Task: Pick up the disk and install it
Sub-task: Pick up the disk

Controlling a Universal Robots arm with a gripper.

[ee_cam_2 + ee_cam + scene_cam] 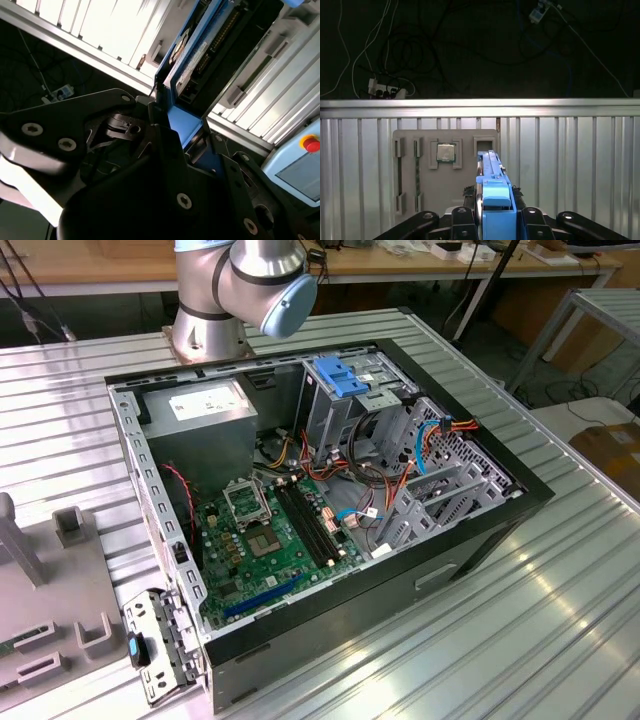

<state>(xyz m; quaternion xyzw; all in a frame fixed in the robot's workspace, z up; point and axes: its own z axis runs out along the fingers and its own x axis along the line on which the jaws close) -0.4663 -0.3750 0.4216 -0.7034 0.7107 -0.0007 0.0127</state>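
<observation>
The gripper [494,202] pinches the disk [491,170] by its blue frame [496,212], one black finger [468,201] on each side. I see the drive edge-on in the first wrist view, held off the ribbed metal table [570,165]. Near it on the table lies a grey tray [445,190] with a processor chip [446,152] seated in one of its pockets.

In the second wrist view the disk's label side [192,62] runs out from between the dark finger linkages. A red button [311,144] sits on a pale box beyond the table's edge.

In the exterior view the open computer case [450,550] lies on its side on the table, with the arm's base [205,320] just behind it. The green motherboard [270,540] is exposed, a blue bracket [338,375] tops the drive cage, and a grey power supply [205,415] fills the corner nearest the arm.
</observation>
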